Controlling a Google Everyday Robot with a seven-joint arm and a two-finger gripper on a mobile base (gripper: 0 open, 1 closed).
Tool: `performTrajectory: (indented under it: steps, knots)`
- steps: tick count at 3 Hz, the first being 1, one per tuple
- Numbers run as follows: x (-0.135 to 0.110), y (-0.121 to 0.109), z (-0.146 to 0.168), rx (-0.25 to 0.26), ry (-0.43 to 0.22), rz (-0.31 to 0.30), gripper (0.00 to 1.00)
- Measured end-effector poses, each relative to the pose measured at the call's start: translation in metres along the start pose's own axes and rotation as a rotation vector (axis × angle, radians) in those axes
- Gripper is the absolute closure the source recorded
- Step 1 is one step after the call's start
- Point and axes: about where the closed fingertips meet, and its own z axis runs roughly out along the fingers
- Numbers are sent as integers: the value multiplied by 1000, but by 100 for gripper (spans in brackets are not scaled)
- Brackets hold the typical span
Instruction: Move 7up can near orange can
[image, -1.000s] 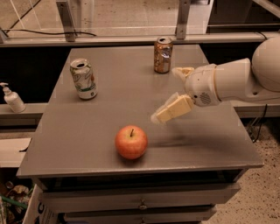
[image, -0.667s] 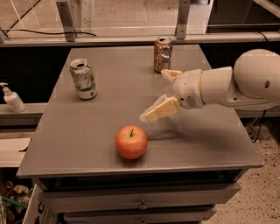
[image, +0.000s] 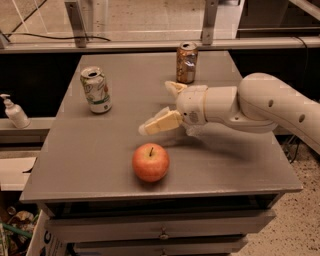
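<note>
Grey desk over drawers, speckled floor at right. 7up can upright at left rear, long axis vertical, well apart from orange can at back. Mid-desk, end effector spread, empty, near apple.

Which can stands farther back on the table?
The orange can, by the far edge; the 7up can stands nearer, left. The gripper, jaws open, hovers in front of it.
</note>
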Motion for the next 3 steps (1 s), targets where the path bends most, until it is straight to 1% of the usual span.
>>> performTrajectory:
  steps: [1, 2, 3]
  knots:
    - [-12, 8, 31, -49, -90, 32, 0]
    - [-12, 8, 31, -50, -90, 32, 0]
    - [-15, 19, 47, -85, -86, -14, 0]
